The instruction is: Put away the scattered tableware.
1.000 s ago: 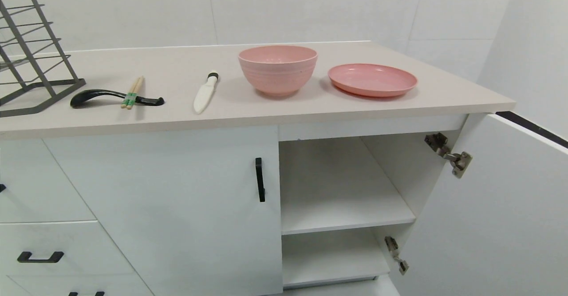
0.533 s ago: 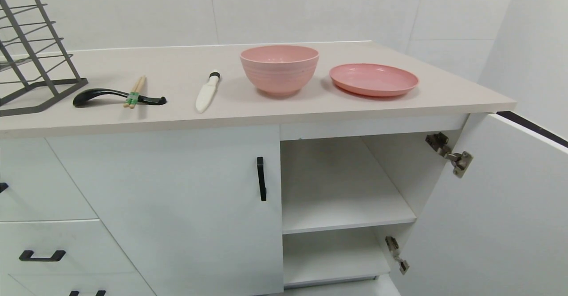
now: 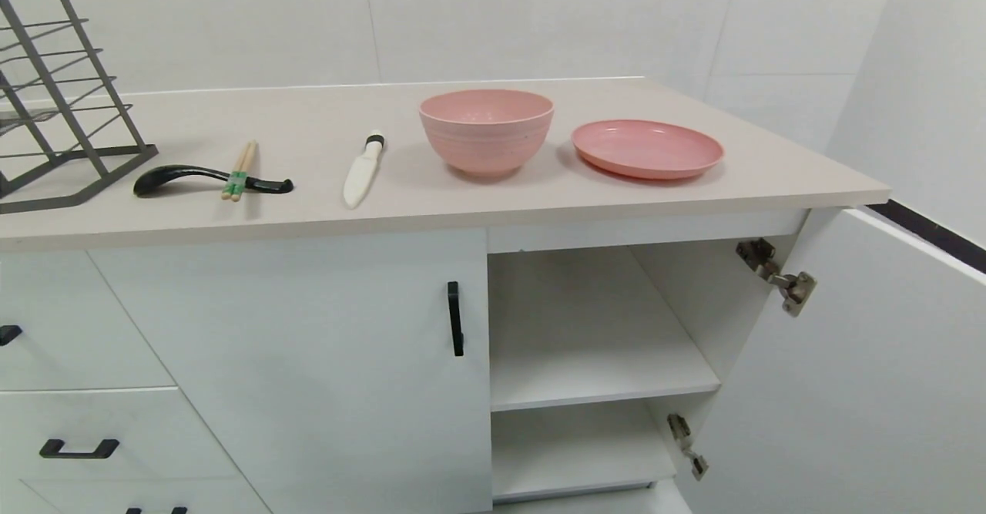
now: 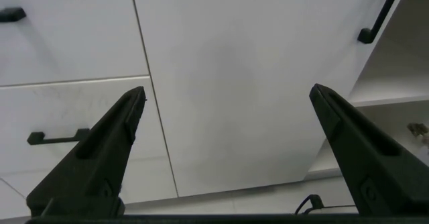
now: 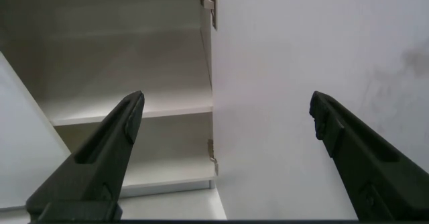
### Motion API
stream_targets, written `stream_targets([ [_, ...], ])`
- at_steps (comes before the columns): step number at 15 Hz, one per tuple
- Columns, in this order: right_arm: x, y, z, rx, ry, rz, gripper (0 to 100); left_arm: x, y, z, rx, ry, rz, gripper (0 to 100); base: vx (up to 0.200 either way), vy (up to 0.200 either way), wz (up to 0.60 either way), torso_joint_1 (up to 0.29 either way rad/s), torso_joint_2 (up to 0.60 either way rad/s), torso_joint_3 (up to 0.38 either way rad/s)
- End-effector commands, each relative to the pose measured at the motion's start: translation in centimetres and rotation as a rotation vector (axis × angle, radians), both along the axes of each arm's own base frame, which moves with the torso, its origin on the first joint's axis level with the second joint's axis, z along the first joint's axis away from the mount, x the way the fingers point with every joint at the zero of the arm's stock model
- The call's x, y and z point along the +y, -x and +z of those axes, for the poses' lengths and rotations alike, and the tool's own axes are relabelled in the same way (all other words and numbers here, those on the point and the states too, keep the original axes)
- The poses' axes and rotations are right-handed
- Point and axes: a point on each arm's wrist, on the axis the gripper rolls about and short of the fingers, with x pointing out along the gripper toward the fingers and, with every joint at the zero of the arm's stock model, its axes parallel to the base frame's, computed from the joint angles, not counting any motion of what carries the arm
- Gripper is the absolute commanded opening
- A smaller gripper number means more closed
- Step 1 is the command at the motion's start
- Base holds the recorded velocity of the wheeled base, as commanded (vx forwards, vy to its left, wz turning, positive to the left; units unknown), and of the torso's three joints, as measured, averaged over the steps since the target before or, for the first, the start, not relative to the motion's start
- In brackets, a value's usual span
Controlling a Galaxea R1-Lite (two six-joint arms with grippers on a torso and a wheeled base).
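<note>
Head view: bowl [image 3: 486, 130], plate [image 3: 647, 148], knife [image 3: 363, 169], spoon [image 3: 208, 179] and chopsticks [image 3: 239, 169] lie on the counter [image 3: 770, 179], with the cabinet [image 3: 593, 367] open below right, so nothing looks stowed yet. Left wrist view: the left gripper [image 4: 228, 93] gapes wide before a closed door [image 4: 228, 49]. Right wrist view: the right gripper [image 5: 226, 98] is equally wide, facing the shelves [image 5: 127, 113], so an arm probably rises to the bowl next.

We see bare desk [image 3: 308, 117] between the knife [image 3: 362, 171] and the chopsticks [image 3: 240, 169], and a free strip behind all the tableware up to the wall. The bowl [image 3: 487, 130] and plate [image 3: 647, 148] stand near each other with only a narrow gap between them. The wire rack [image 3: 54, 98] takes up the desk's left end, close beside the black spoon [image 3: 185, 177], whose handle the chopsticks cross. Below, the right cabinet door [image 3: 870, 360] stands swung out, leaving the upper shelf [image 3: 593, 352] and lower shelf [image 3: 578, 445] reachable from the front. Two hinges [image 3: 774, 277] jut from the side wall. The left door [image 3: 308, 360] is closed.
</note>
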Motion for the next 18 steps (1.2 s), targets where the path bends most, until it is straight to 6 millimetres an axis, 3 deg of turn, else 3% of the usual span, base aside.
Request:
stream_targets([
  [1, 0.00, 0.00, 0.00, 0.001, 0.000, 0.000, 100, 0.00, -0.01, 0.00, 0.002, 0.000, 0.000, 100, 0.000, 0.000, 0.00, 0.124, -0.25, -0.246],
  [6, 0.00, 0.00, 0.00, 0.001, 0.000, 0.000, 100, 0.00, -0.01, 0.00, 0.002, -0.002, 0.000, 100, 0.000, 0.000, 0.00, 0.101, -0.45, -0.275],
  [18, 0.00, -0.01, 0.00, 0.002, 0.000, 0.000, 100, 0.00, -0.01, 0.00, 0.002, -0.002, 0.000, 100, 0.000, 0.000, 0.00, 0.234, -0.48, -0.270],
])
